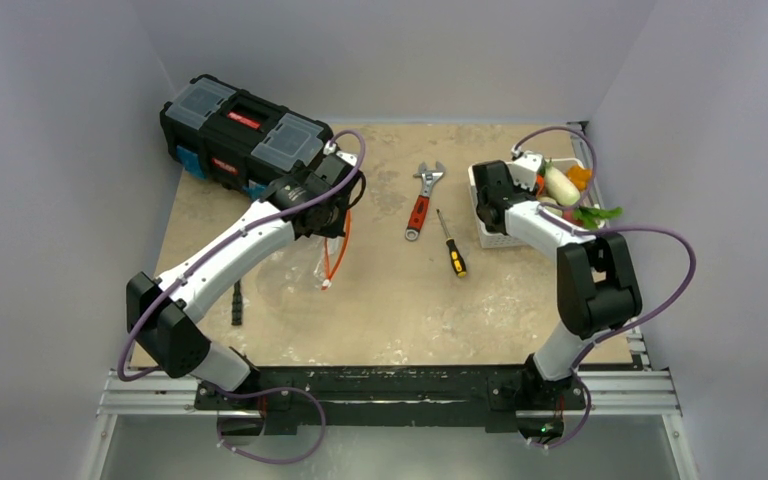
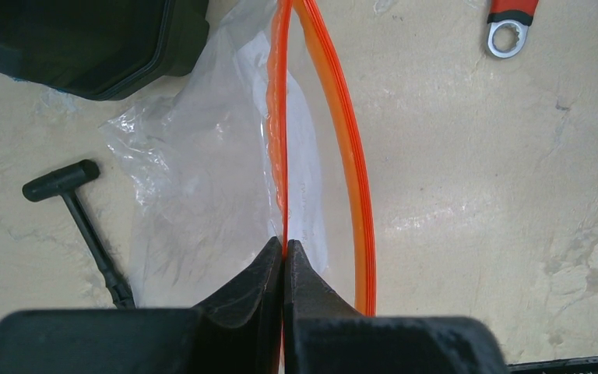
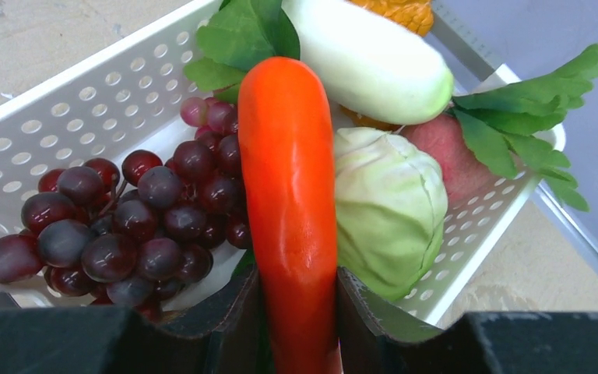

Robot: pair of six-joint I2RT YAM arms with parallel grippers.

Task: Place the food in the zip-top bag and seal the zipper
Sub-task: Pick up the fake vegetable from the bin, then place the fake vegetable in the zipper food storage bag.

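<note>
At the white basket (image 3: 62, 109), right gripper (image 3: 297, 276) pinches the orange carrot (image 3: 288, 171), grape bunch (image 3: 124, 218) and cabbage (image 3: 389, 202) alongside; left gripper (image 2: 283, 248), pressed together, nips the zipper (image 2: 279, 117) of the zip-top bag (image 2: 195, 171).

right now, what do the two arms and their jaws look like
Both match. The left arm and right arm have white tube-like links joined by chunky black joint housings, on black bases. A thin purple cable loops loosely along each arm. The jaws are matte black and wedge-shaped, with flat inner faces. No markings show.
</note>
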